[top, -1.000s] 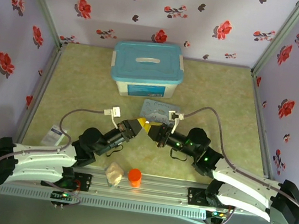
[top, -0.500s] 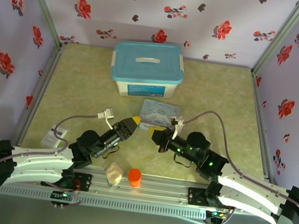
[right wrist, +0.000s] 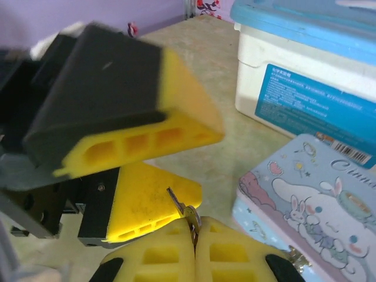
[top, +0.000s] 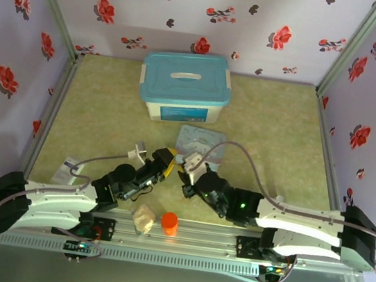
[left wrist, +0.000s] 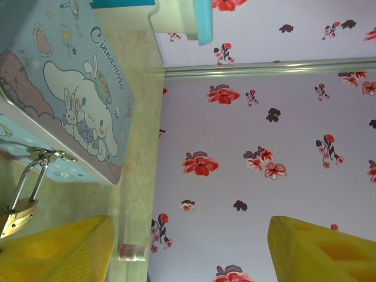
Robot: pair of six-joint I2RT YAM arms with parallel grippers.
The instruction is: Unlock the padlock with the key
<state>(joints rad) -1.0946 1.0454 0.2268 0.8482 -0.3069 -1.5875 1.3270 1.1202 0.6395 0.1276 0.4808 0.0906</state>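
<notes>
Key (right wrist: 176, 204): thin dark-grey blade, standing up out of the seam between the 2 yellow pads of the right pincer (right wrist: 195, 226). That pincer is fully closed and nips the key at its head end; a small metal ring shows at the seam beside the blade. The blade tip points toward the lower finger of the left pincer (left wrist: 191, 235); whether they touch, cannot tell.

Padlock (left wrist: 17, 210): small brass block hanging by its silvery shackle (left wrist: 29, 176) from the hasp (left wrist: 53, 154) on the side wall of the cartoon-printed tin (left wrist: 70, 106). The shackle looks closed through the hasp. The body tilts slightly, close above the bench (top: 279, 140). It is near the left finger tip in the left wrist view, not touching it.

Left pincer: jaws wide apart, nothing between them, flowered wall visible through the gap. In the right wrist view its 2 yellow-faced fingers sit just beyond the key, one above the other.

From above, both pincers meet mid-bench, just in front of the tin. The tin lies flat, lid up. Behind it, apart, stands a white box with a blue lid (top: 184, 84). At the near edge, between the arm bases, sit an orange cylinder (top: 169, 222) and a beige lump (top: 143, 217), side by side, well clear of the tin.
</notes>
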